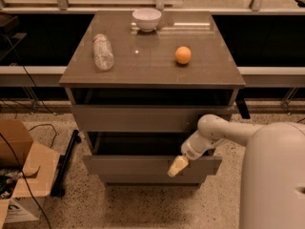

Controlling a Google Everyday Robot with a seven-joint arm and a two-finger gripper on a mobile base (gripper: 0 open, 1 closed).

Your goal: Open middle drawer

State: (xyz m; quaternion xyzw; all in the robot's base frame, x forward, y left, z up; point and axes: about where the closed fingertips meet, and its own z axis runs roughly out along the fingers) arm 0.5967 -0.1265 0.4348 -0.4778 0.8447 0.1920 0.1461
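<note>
The middle drawer [143,166] is the grey-brown drawer pulled partly out of the cabinet, with a dark opening behind its plain front. The drawer above it [143,118] has its front further back. My gripper [177,166], with its pale yellowish tip, is against the right part of the middle drawer's front, just below its top edge. My white arm reaches in from the lower right.
On the cabinet top [143,70] lie a clear plastic bottle [103,52] on its side, a white bowl [146,19] at the back and an orange [183,55]. A cardboard box [19,171] and cables sit on the floor at the left.
</note>
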